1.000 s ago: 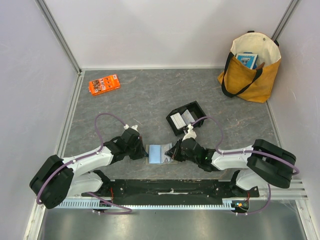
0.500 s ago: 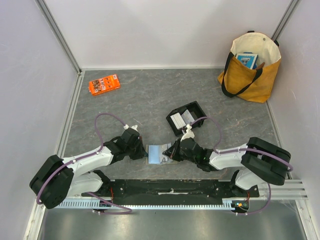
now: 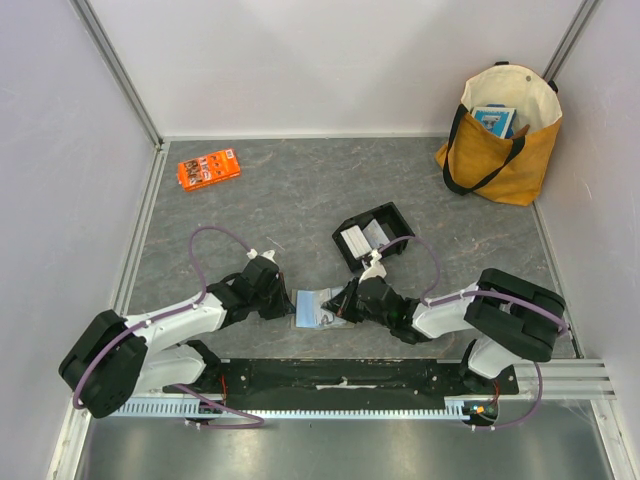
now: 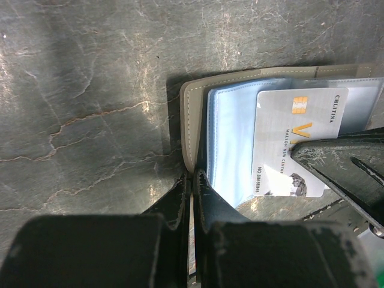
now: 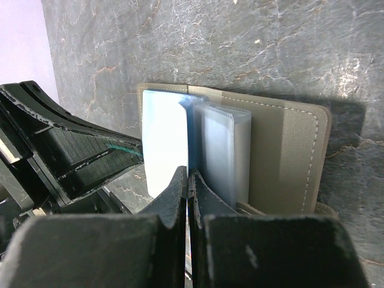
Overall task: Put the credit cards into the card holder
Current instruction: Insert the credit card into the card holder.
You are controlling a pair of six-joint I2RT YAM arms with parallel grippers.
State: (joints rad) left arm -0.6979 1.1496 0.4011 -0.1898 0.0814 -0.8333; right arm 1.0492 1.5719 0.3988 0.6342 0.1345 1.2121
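- The card holder (image 3: 312, 308) lies open on the table (image 3: 300, 200), at 7 o'clock from the black tray (image 3: 392, 222) and squarely between the tips of the two arms.
- The left gripper (image 4: 191, 183) sits at the holder's 9 o'clock side. Its jaws are pressed together on the edge of the taupe cover, pinning it.
- The right gripper (image 5: 187, 180) comes in from 3 o'clock. Its jaws are narrow and appear clamped on a credit card (image 4: 288, 144) that lies over the pale blue sleeve (image 4: 231, 144).
- As I judge it, the step in hand is feeding this card into a sleeve pocket.
- To do it well, hold the card flat and square to the pocket mouth, lead with a short edge and push along the card's length.
- The left pincer should hold the cover down so the holder neither skids nor folds. A tilted corner would likely snag on the soft plastic.
- In the left wrist view the card's long axis runs 12 to 6, printed face up, with the chip end toward 12 o'clock. Its right side is partly hidden under the right finger.
- In the top view the open holder's long axis runs 9 to 3. I cannot tell which way the pocket mouth opens.
- More pale cards (image 3: 354, 240) seem to wait in the tray.
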